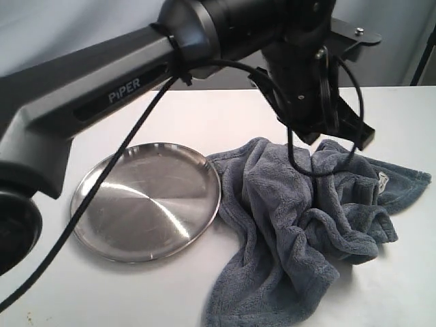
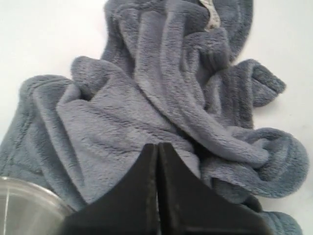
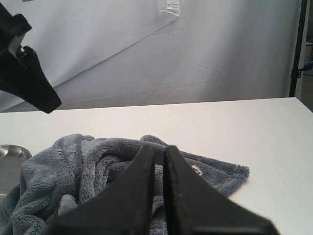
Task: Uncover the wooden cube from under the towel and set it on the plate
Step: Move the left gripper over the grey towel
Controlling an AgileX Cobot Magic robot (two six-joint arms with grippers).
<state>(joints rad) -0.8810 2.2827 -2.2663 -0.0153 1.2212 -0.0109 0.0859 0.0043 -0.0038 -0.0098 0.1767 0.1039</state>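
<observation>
Exterior view: the towel (image 1: 293, 225) lies crumpled on the table (image 1: 204, 116), touching the plate (image 1: 146, 204); the left gripper (image 2: 157, 147) hangs above the towel, jaws pressed together, empty. The right gripper (image 3: 159, 149) is likewise closed on nothing.

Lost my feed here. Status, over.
Left gripper shut, empty, above bunched towel. Right gripper shut, empty. Cube not visible; plate bare beside towel.

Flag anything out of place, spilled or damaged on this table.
Only the towel stands out: bunched in a rumpled heap beside the plate, its edge reaching the rim. The plate is bare; nothing spilled or damaged shows.
</observation>
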